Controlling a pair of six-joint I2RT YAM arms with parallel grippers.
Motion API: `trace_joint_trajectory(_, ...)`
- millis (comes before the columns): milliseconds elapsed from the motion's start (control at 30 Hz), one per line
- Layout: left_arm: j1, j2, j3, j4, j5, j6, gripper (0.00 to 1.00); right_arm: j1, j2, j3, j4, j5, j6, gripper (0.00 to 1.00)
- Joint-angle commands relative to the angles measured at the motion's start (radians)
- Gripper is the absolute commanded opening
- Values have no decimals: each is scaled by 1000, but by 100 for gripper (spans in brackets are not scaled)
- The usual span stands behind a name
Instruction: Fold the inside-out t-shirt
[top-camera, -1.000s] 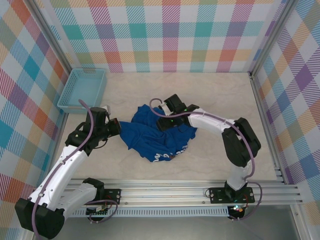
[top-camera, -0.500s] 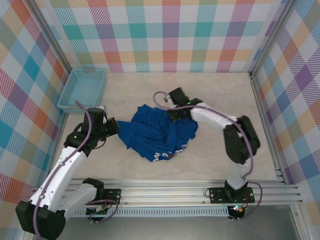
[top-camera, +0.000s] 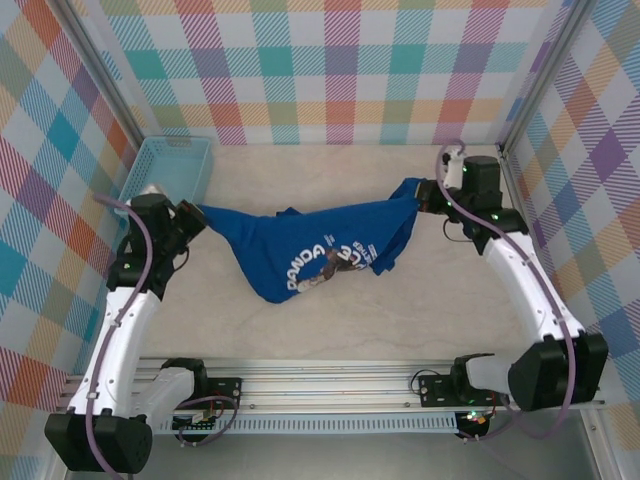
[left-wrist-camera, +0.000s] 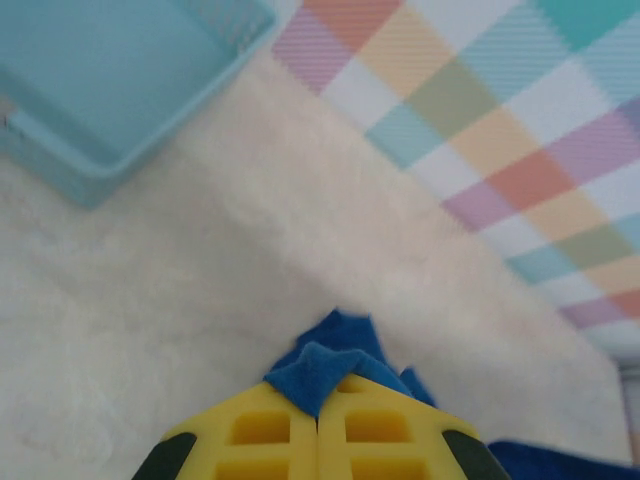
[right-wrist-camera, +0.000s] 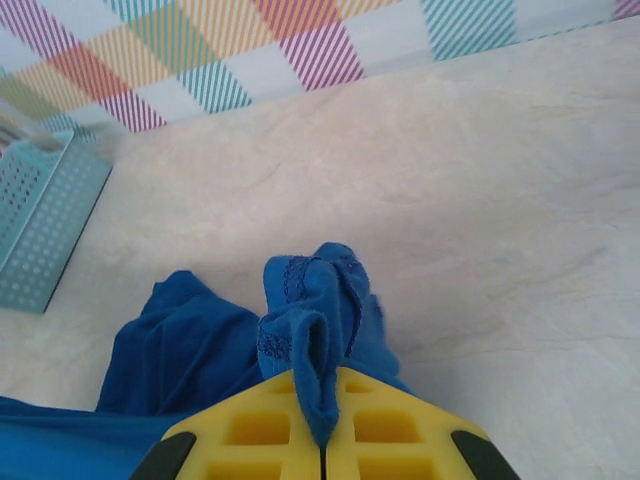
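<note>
T-shirt (top-camera: 300, 245) is hanging stretched between the two arms over the middle of the table (top-camera: 300, 335). Its belly is sagging lowest, with the print (top-camera: 325, 262) facing up. Cannot tell whether the sagging part is touching the table.

Left gripper (left-wrist-camera: 318, 400) is sitting just beside the basket (top-camera: 165, 175), its yellow fingers (left-wrist-camera: 260, 430) clenched on a small bunched tip of blue cloth.

Right gripper (right-wrist-camera: 322, 405) is over by the right wall, clamping a rolled edge of the cloth with a line of stitching showing, probably a hem or sleeve opening.

Handling, as a judgement: the cloth is looking light, soft and completely limp. It is draping and twisting rather than holding any shape, so it should be crumpling wherever it is let go. The left pinch is looking thin and could be slipping under harder pull. Stitched, doubled edges such as hem, sleeve cuffs and shoulder seams are looking like the surest places to grip. Laying it out flat seems needed ahead of any fold.
</note>
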Motion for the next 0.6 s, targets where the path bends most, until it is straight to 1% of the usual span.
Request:
trace_joint_trajectory(0, 32, -30, 35, 36, 3, -19, 0, -8, -105, -93, -8, 14, 75, 7)
trace_joint_trajectory(67, 32, -40, -8, 14, 38, -10, 0, -8, -152, -204, -29, 3, 133, 9)
trace_joint_trajectory(100, 32, -48, -45, 3, 60, -8, 0, -8, -171, -271, -32, -23, 172, 11)
trace_joint_trajectory(200, 32, -59, -159, -53, 127, 23, 0, 3, -211, -457, -53, -67, 278, 19)
trace_joint_trajectory(300, 32, -76, -266, -74, 177, 46, 0, 34, -259, -548, -97, -11, 301, 32)
trace_joint_trajectory(400, 31, -53, -310, -56, 264, 34, 0, 72, -267, -528, -124, 55, 267, 43)
trace_joint_trajectory(500, 31, -24, -324, -30, 322, 24, 0, 151, -192, -458, -149, 137, 217, 49)
trace_joint_trajectory(567, 31, -19, -319, -33, 326, 29, 0, 190, -126, -421, -159, 173, 198, 52)
